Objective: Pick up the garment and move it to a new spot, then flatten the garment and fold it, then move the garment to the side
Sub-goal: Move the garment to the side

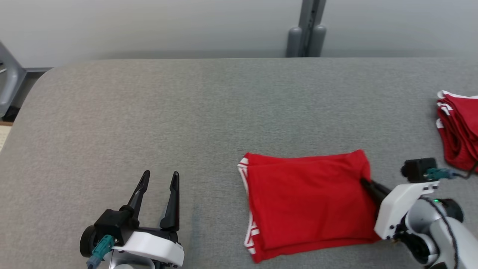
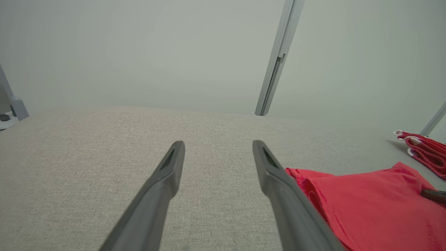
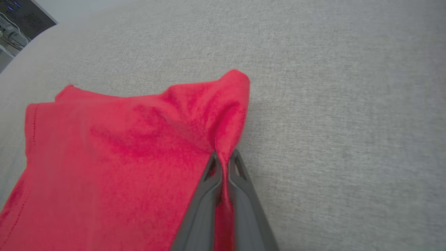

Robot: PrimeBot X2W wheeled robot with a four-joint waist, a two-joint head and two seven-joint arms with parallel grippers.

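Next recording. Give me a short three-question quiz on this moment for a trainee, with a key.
1. True or false: the left gripper is shut on the folded garment.
2. Which part of the folded garment does the right gripper pinch? A) its white-trimmed left edge B) its right edge C) its middle
3. Fill in: a second pile of red cloth lies near the table at its ___ edge.
Key: 1 false, it stands open over the table; 2 B; 3 right.
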